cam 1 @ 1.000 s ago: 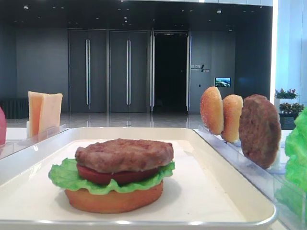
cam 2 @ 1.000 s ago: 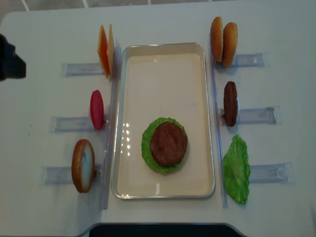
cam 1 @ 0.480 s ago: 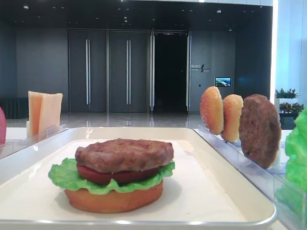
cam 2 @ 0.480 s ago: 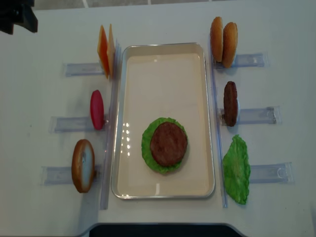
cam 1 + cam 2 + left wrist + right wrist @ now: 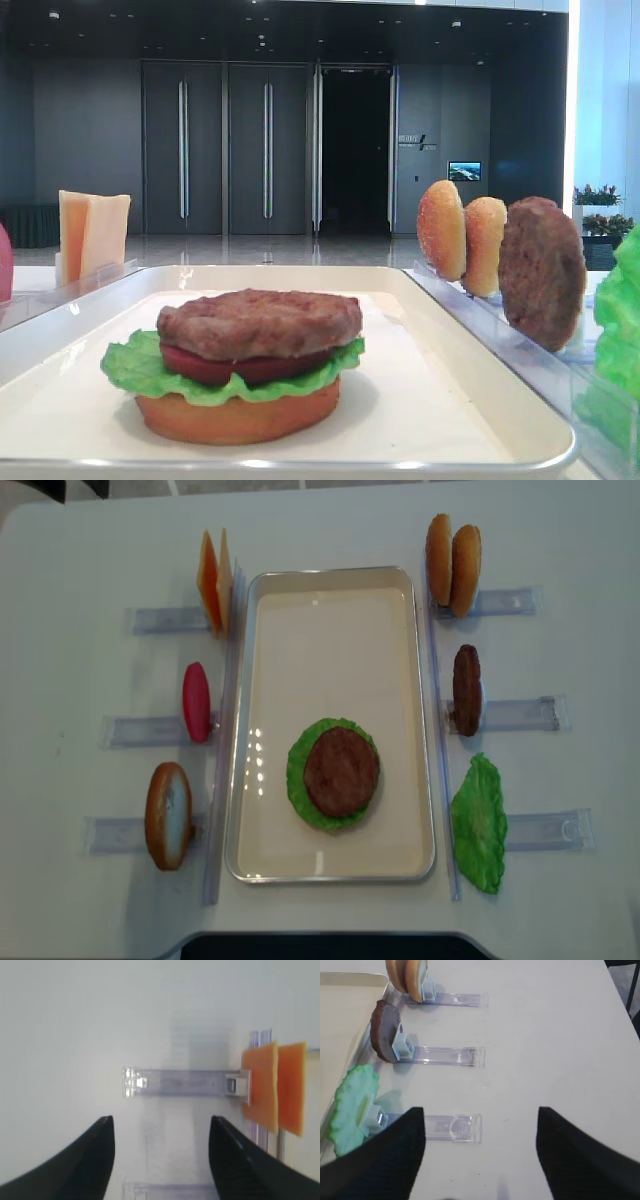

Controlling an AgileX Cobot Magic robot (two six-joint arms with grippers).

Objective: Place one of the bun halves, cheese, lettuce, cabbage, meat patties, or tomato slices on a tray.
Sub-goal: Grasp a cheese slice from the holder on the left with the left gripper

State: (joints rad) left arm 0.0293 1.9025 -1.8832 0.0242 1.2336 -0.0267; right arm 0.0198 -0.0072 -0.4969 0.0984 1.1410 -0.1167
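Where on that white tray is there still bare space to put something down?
The far half of the tray, between the cheese on its left and the bun halves on its right, is bare. A narrower bare strip lies left of the stacked burger. The near end is crowded by that burger.

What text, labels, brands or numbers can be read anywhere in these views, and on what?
None can be read.
Wall sign right of the dark doorway: too small to read.
Small lit screen on the same wall: shows a picture, no legible text.
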